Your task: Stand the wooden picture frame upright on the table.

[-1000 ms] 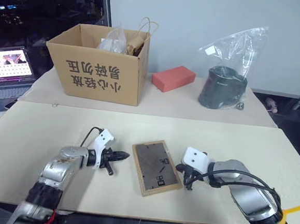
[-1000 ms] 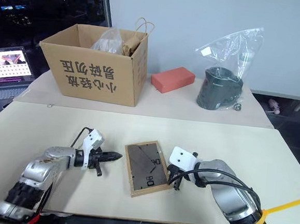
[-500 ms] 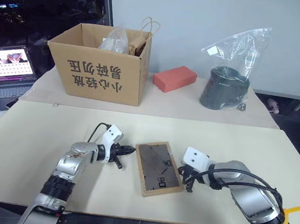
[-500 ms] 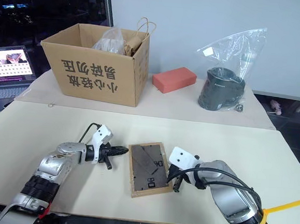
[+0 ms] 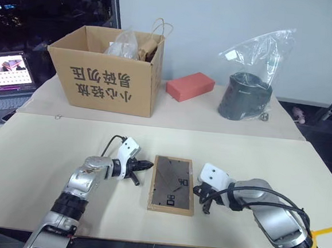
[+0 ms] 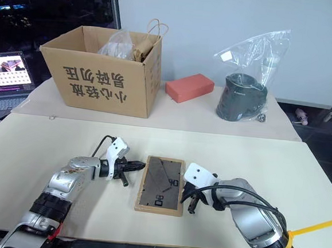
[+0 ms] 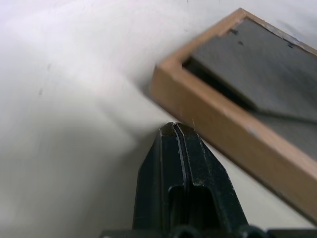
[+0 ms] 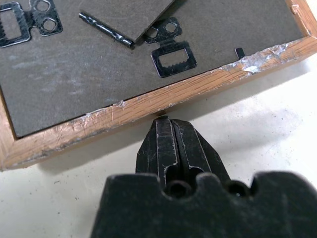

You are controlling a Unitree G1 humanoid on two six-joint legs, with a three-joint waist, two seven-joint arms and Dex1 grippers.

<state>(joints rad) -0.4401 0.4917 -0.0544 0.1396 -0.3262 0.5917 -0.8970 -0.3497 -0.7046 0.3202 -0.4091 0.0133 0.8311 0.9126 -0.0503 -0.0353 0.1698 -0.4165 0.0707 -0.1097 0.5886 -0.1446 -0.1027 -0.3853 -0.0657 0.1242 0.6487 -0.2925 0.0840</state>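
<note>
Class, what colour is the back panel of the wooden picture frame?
Dark brown-grey, on the wooden picture frame; clearest in the right wrist view.

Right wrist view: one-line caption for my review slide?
Shut right gripper tips against the wooden picture frame's edge, frame lying back-up on the table.

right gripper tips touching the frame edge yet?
Touching. In the right wrist view the shut right gripper has its tip against the wooden picture frame edge, no gap visible.
</note>
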